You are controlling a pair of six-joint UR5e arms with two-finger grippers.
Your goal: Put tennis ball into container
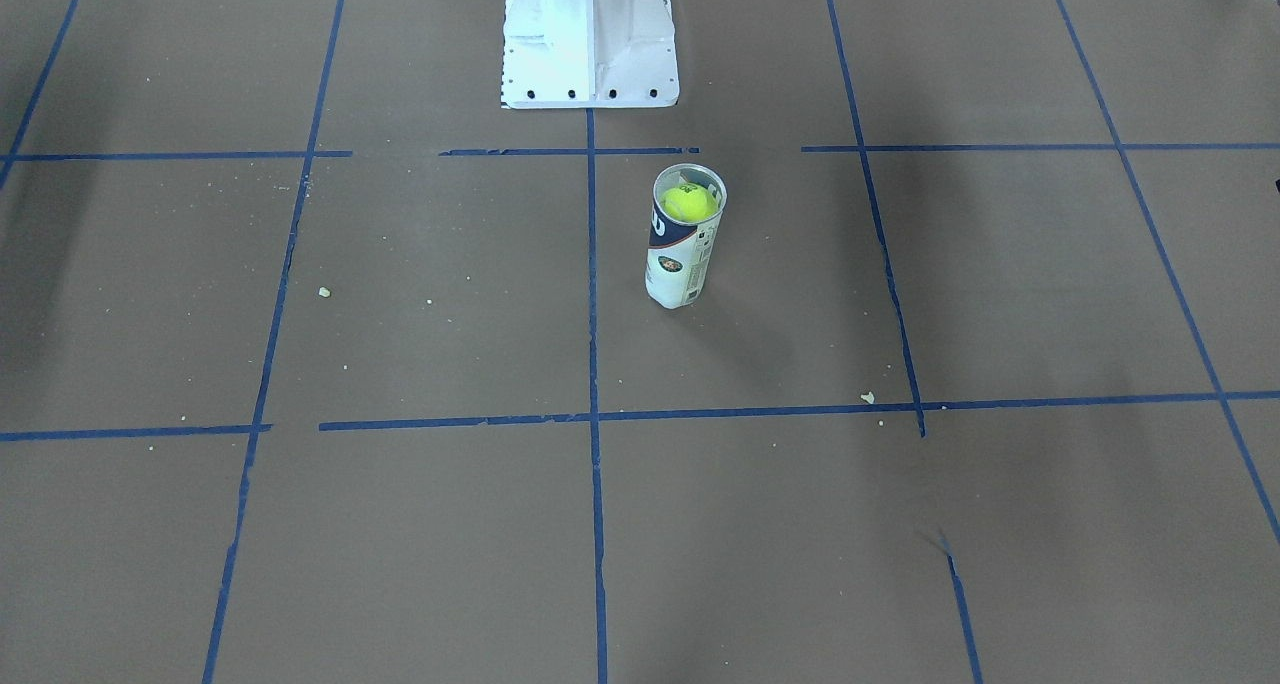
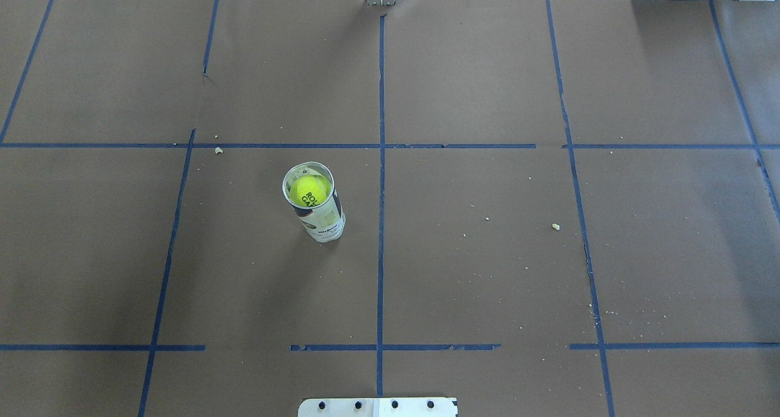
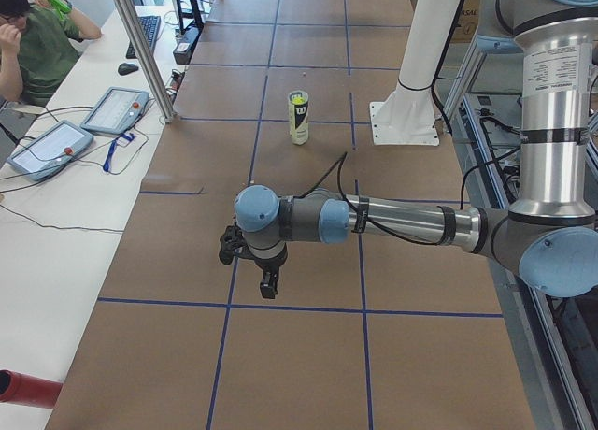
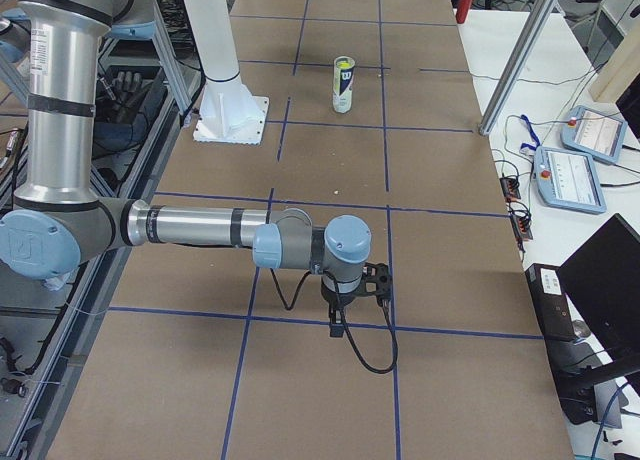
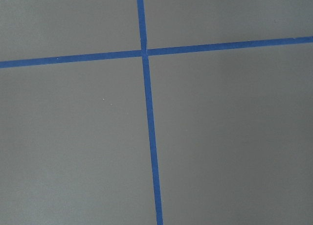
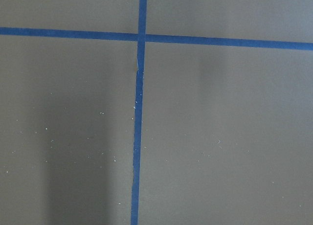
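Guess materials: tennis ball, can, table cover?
Tennis ball: matte yellow-green surface, probably felt; the fuzz itself is too small to see. Container: glossy printed wall, likely plastic with a label; the bright grey rim at its mouth looks metallic. Table cover: flat matte brown sheet with a small tear, probably paper, gridded with blue tape.

Tennis ball [image 2: 309,191]: bright yellow-green, black lettering.
Container [image 1: 683,254]: white and dark navy label, silver rim.
Table [image 2: 487,270]: brown paper, blue tape grid [image 2: 381,270], pale specks.
Pedestal [image 1: 590,34]: white.
Left arm [image 3: 402,222], right arm [image 4: 200,225]: silver tubes, light blue joint caps.
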